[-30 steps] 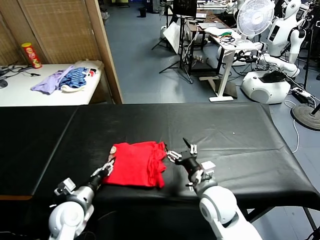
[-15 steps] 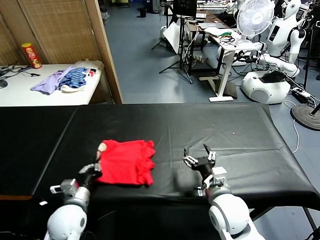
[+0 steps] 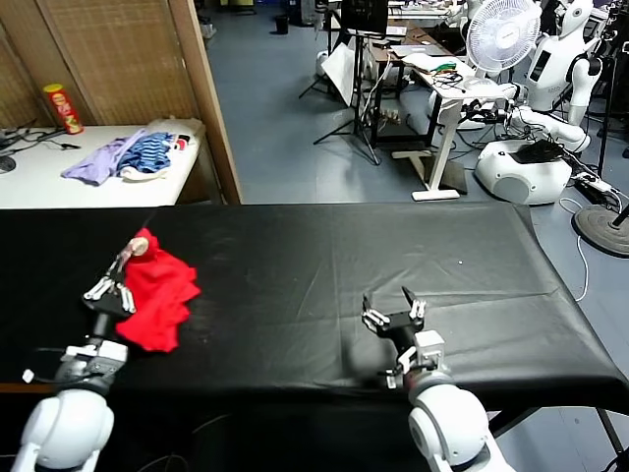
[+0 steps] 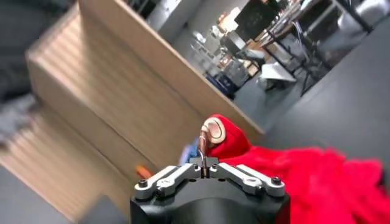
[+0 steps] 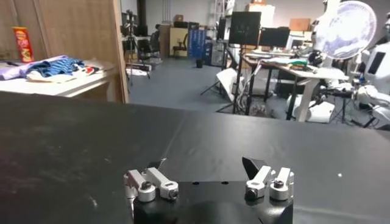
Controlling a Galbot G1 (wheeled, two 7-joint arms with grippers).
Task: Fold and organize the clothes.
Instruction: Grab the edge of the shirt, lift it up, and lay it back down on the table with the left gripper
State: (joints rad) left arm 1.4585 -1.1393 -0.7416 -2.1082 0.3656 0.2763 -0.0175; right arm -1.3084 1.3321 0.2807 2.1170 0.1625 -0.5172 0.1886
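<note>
One red T-shirt (image 3: 157,290). Two claws: the left claw (image 3: 126,258) and the right claw (image 3: 393,313). One black-covered desk (image 3: 324,265). One white side table (image 3: 88,182) bearing one heap of purple and blue-striped garments (image 3: 123,157) and one crisp can (image 3: 61,108). One white fan (image 3: 503,34).

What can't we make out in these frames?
- red T-shirt: bunched, so the fold state is unreadable in the head view; the left wrist view cuts it off at the edge.
- left gripper: its own housing hides most of the pinch in the left wrist view.
- right gripper: open, idle, nothing hidden.
</note>
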